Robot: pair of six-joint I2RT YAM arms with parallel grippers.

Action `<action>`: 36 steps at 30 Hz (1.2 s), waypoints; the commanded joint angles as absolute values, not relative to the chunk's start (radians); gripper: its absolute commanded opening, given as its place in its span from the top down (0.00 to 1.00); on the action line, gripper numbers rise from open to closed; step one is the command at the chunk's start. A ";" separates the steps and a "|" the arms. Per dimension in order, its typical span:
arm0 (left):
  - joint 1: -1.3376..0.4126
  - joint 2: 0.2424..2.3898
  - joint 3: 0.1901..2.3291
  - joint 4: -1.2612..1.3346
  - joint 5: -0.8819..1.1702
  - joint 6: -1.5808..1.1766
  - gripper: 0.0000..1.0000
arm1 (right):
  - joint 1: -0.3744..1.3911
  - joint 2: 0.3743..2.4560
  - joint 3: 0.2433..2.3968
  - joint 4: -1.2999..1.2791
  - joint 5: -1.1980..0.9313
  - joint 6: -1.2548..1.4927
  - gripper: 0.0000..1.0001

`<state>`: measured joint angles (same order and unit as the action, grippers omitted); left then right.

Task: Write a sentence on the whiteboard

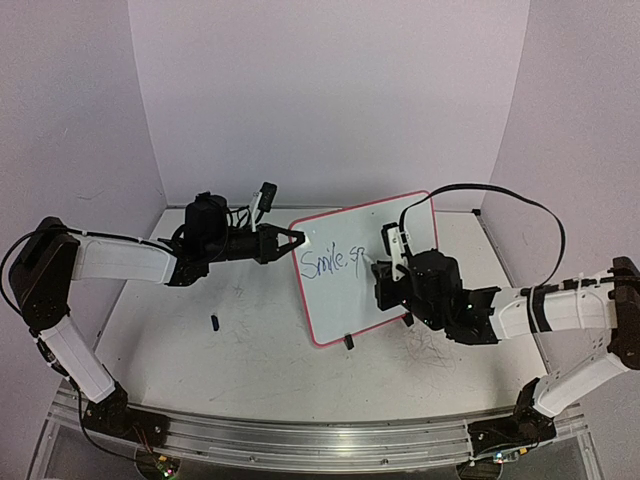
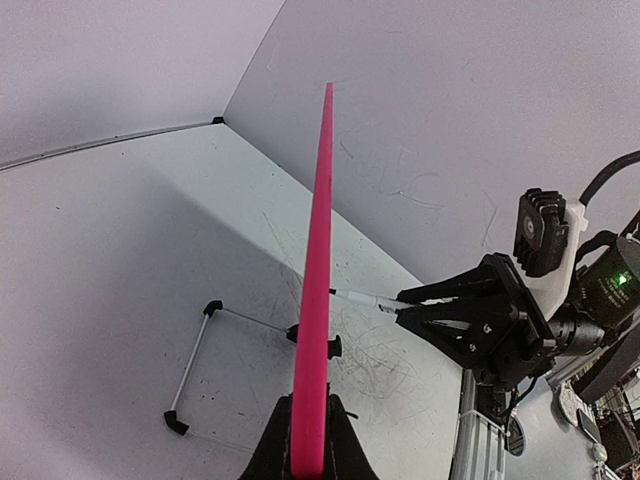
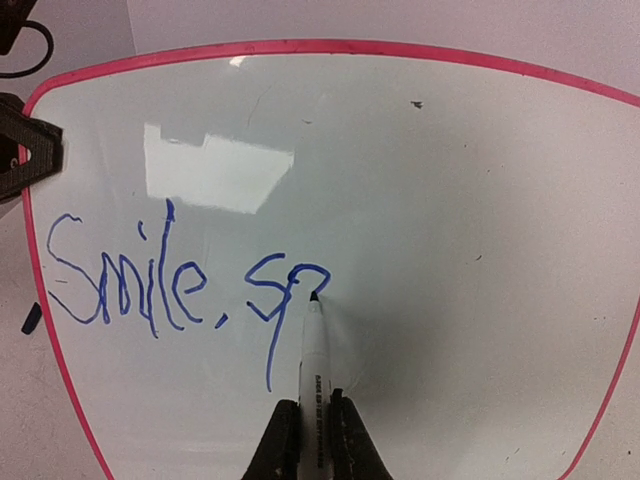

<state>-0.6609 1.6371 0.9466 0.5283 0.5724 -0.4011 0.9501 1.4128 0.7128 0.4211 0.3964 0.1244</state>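
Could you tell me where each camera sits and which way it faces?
Top external: above and behind the arm bases, looking down on the table; left gripper and right gripper show.
Left wrist: sights along the whiteboard edge-on; its fingers clamp the rim.
Right wrist: faces the board's front; its fingers hold the marker at the sentence.
Shared: all three show the whiteboard.

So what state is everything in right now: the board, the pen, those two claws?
whiteboard: standing on edge, left rim clamped.
sentence: unfinished, reads "Smile, sp" in blue.
marker: uncapped, tip on the board at the "p".
left gripper: shut on the whiteboard's rim.
right gripper: shut on the marker.
small black piece: lying loose on the table, possibly the cap.
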 commanded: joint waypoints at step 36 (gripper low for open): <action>-0.675 1.640 0.936 0.419 0.579 -0.315 1.00 | 0.911 1.279 0.632 0.496 0.289 0.009 1.00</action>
